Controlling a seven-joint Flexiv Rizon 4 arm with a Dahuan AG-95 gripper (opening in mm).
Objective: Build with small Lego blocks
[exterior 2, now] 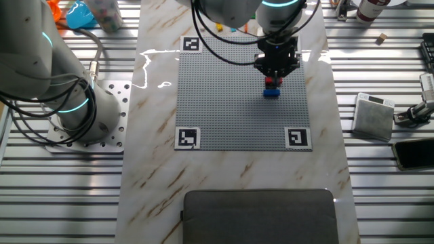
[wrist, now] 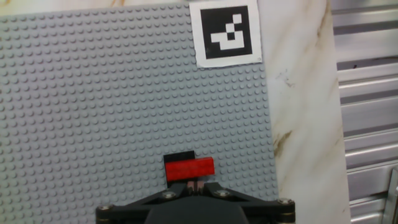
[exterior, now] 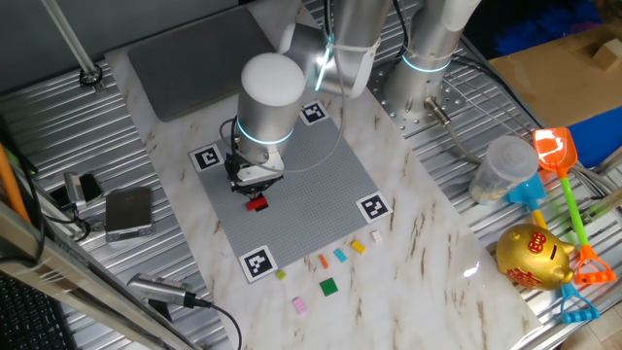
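A red brick (exterior: 257, 202) sits on the grey baseplate (exterior: 321, 185) near its left side. In the other fixed view a blue brick lies in front of the red one. In the hand view the red brick (wrist: 189, 168) has a black brick (wrist: 179, 157) behind it. My gripper (exterior: 255, 181) hovers just above the bricks, and its two fingertips are pressed together at the red brick's near edge (wrist: 193, 185). I cannot tell whether they touch it. Several loose small bricks lie on the marble off the plate: orange (exterior: 323, 261), light blue (exterior: 340, 256), yellow (exterior: 358, 247), white (exterior: 376, 235), green (exterior: 329, 286), pink (exterior: 300, 305).
Black-and-white markers (exterior: 259, 262) sit at the plate's corners. A second arm's base (exterior: 418, 92) stands behind the plate. A grey pad (exterior: 190, 53) lies at the far end. A gold piggy bank (exterior: 533, 258), toy shovels (exterior: 564, 175) and a plastic cup (exterior: 501, 170) are on the right.
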